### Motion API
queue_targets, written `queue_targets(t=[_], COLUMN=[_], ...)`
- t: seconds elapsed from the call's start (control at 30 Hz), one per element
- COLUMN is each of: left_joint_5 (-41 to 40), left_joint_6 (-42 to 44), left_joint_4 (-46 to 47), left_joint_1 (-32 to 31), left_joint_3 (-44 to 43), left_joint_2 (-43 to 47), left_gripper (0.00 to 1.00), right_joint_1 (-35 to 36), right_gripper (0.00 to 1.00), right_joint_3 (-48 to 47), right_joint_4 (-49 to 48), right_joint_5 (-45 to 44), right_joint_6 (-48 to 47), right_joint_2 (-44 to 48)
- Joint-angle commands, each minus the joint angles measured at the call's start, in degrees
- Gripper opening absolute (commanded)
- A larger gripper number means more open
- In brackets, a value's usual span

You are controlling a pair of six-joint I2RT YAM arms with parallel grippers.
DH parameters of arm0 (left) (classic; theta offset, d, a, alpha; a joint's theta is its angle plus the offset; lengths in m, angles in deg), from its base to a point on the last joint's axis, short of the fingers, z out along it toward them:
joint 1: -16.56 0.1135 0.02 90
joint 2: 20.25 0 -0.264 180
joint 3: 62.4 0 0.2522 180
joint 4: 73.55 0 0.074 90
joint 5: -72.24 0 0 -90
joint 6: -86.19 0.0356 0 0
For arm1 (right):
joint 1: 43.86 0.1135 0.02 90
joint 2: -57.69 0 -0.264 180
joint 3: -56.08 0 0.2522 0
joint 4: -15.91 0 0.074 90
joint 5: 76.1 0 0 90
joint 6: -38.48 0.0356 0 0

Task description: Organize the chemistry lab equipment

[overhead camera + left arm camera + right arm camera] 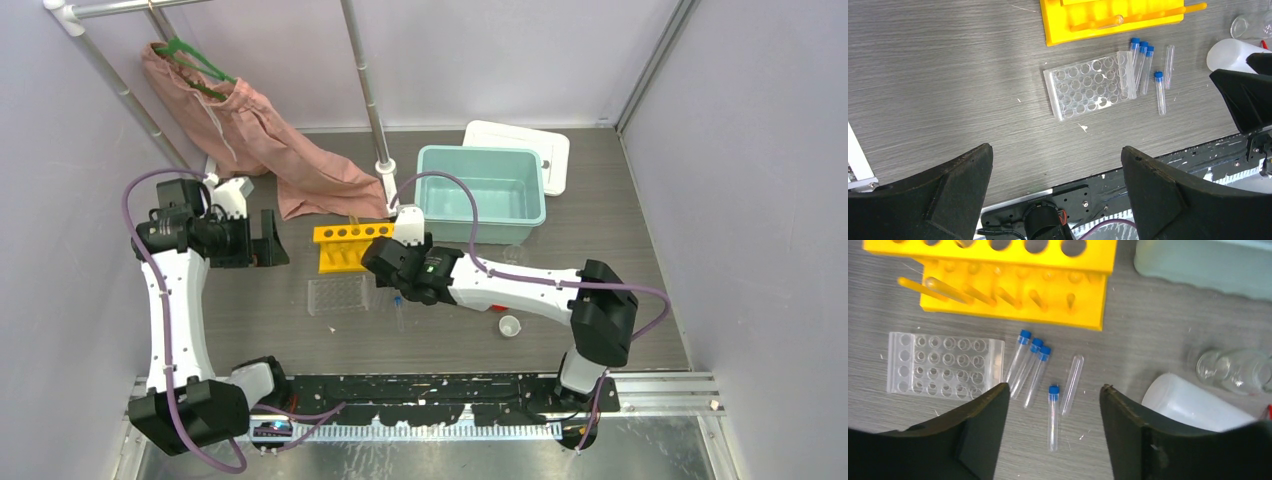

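One teal bin (480, 190) sits at the back of the worktop (250, 320). Before it are one yellow tube rack (1013, 305), one clear well tray (943, 365) and one white squeeze bottle (1198, 405). Beside the tray lie four blue-capped tubes (1036, 345) and one capless tube (1070, 385). Only the top view shows one tiny white cup (509, 326). My right end effector (1054, 390) hangs above the tubes, jaws apart and empty. My left end effector (1055, 150) gapes wide.

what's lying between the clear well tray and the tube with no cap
Three blue-capped tubes bunched beside the well tray, then a fourth capped tube nearer the capless tube; the right wrist view shows it.
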Motion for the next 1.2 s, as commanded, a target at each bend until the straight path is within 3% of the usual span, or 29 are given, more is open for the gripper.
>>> queue_targets(t=[0.0, 0.37, 0.7, 1.0, 1.17], left_joint_5=[-0.05, 0.04, 0.03, 0.0, 0.98], left_joint_6=[1.48, 1.85, 1.81, 1.97, 1.49], left_joint_4=[-0.77, -1.37, -1.57, -2.16, -2.35], left_joint_1=[0.41, 0.36, 0.37, 0.36, 0.35], left_joint_3=[-2.08, -2.5, -2.52, -3.28, -3.65], left_joint_2=[2.0, 2.29, 2.29, 2.16, 1.94], left_gripper=[1.0, 1.0, 1.0, 1.0, 1.0], right_joint_1=[-1.65, -6.11, -7.05, -7.87, -7.88], right_gripper=[0.67, 0.57, 0.52, 0.4, 0.29], right_joint_3=[1.47, 6.47, 6.65, 7.34, 9.13], right_joint_4=[1.95, -5.61, -7.93, -7.74, -7.25], right_joint_5=[4.47, 13.97, 13.11, 11.61, 10.53], right_joint_6=[10.01, 15.28, 16.09, 17.42, 18.11], right_joint_2=[0.44, -5.35, -10.39, -12.58, -10.7])
